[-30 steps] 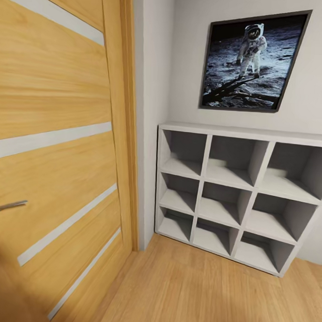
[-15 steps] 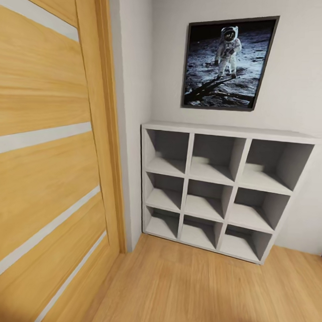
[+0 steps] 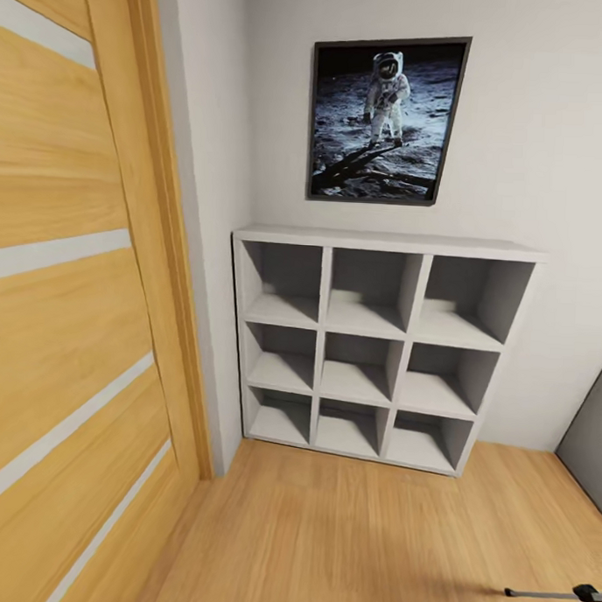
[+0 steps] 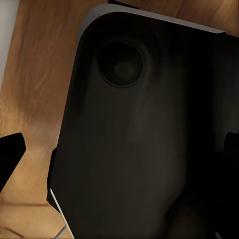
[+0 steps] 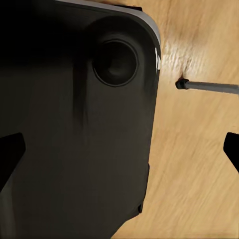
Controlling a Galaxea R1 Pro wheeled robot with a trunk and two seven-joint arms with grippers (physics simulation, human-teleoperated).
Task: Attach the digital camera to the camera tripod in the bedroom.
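While the head view is taking in a white cube shelf (image 3: 382,348), one camera tripod (image 3: 551,594) leg is lying horizontally at lower right, foot pointing left. Both end effectors' states cannot be told.

A light wooden door with pale horizontal inlay strips (image 3: 72,326) fills the left of the frame, its wooden frame (image 3: 168,243) meeting a pale grey plastered wall (image 3: 535,154). Against that wall, at centre, stands a white nine-cube open shelving unit (image 3: 373,352) — three rows of three. Above it hangs a dark-framed photograph of an astronaut on the moon (image 3: 383,119). A light wood plank floor (image 3: 326,539) spans the bottom, and a grey panel edge (image 3: 592,445) enters at lower right.
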